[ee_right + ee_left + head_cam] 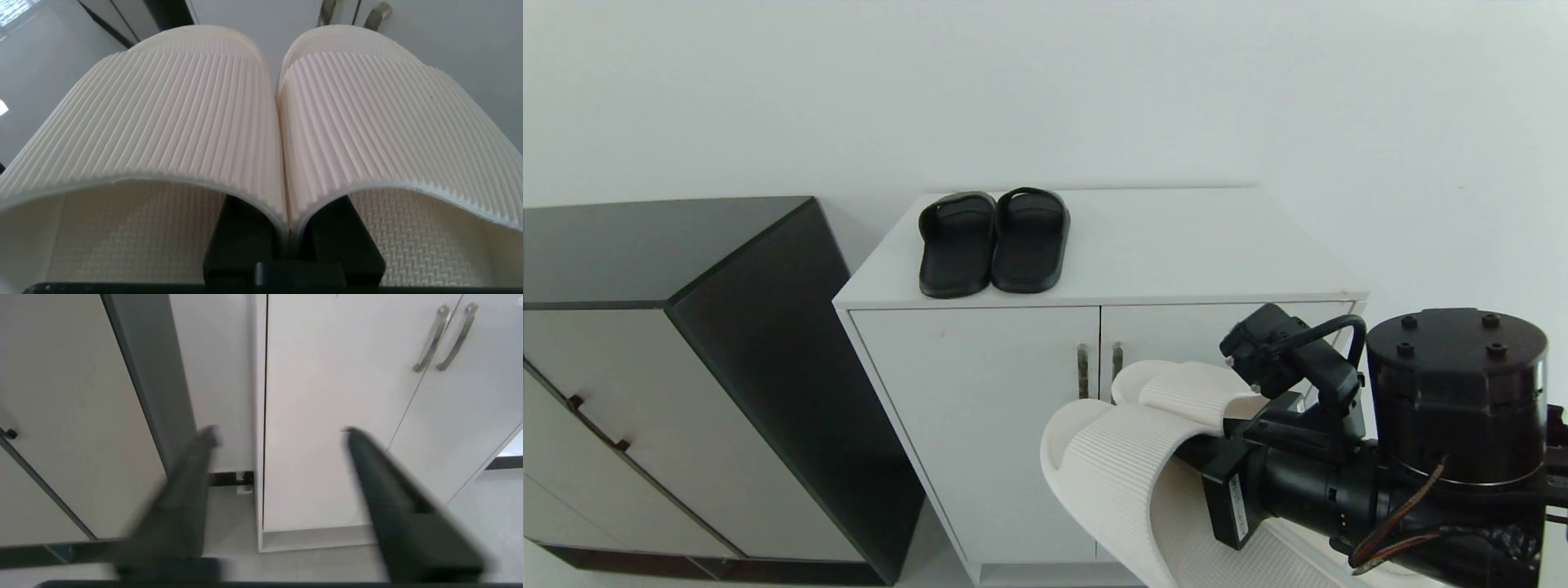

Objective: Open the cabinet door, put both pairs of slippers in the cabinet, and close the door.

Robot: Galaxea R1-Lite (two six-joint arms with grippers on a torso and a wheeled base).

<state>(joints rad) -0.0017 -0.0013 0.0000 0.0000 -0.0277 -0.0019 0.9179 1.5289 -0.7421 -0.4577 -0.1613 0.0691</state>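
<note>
The right gripper (282,241) pinches the white slippers (196,114) together by their touching inner strap edges. They look light, soft and ribbed, so that hold should suit. The left gripper (279,441) hangs spread before the shut cabinet (327,392), with the black slippers (992,241) above on its top.

1. A cabinet (1176,245) is set against the wall, with a side cabinet (727,327) just beside it on the left.
2. A first pair of slippers (994,242) is laid side by side on the cabinet's top, toward its left.
3. A second pair of slippers (1127,457) is held before the closed doors, low and to the right, clamped in the right gripper (288,245).
4. The left gripper (279,439) is placed before the cabinet's lower left corner.
</note>
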